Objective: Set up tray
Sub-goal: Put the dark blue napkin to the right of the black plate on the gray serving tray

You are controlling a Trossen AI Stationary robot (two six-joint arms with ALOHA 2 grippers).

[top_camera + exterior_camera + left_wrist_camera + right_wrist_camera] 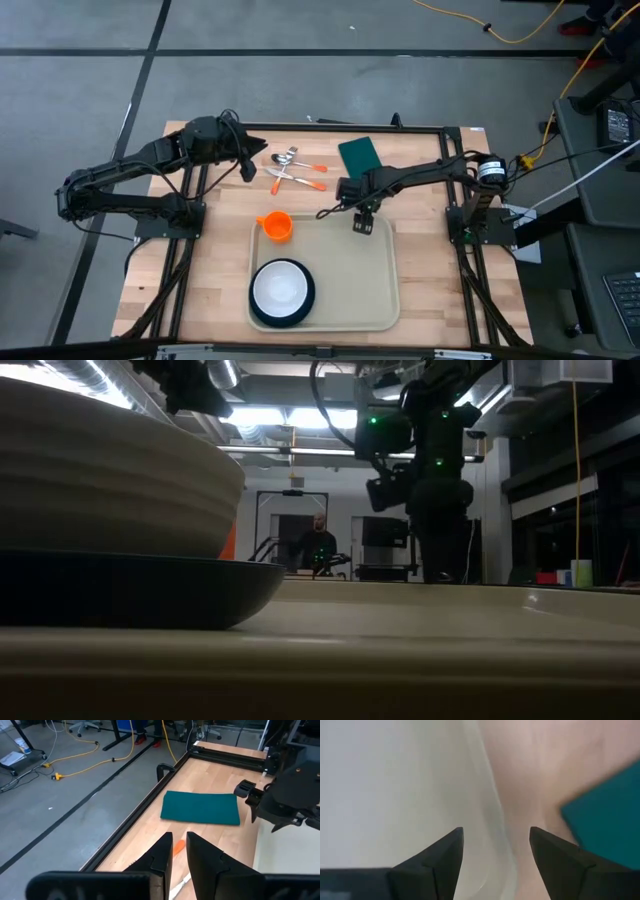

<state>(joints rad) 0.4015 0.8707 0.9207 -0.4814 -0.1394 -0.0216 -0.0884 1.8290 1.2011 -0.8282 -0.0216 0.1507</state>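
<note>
Right gripper [362, 224] over the far edge of the tray [375, 280], fingers [560, 865] spread apart with nothing between them, straddling the tray's raised rim in the wrist view. Bare cream floor to one side of that rim, bare wood to the other, and a corner of the napkin [607, 815] close by on the wood. Free room around the claw: the tray's whole right half empty, and open table [430, 260] between tray and right frame rail.

Left gripper [246, 168] above the far left part of the table, just beside the cutlery, fingers [162, 855] nearly together, only a narrow slit between them, holding nothing. Orange handle glimpsed through that slit; napkin flat beyond, close to the table's far edge and black rail.

Count: one tray, one napkin [360, 155], one orange cup [276, 226], one white bowl [280, 285], one dark plate [262, 313], three pieces of orange-handled cutlery [296, 170], as far as can be told.

Tray large, cream, rectangular, rounded corners, low raised rim; lying square on the near middle of the table. Bowl on plate at its near left corner, the plate's edge overhanging the rim slightly. Cup on the far left corner.
</note>
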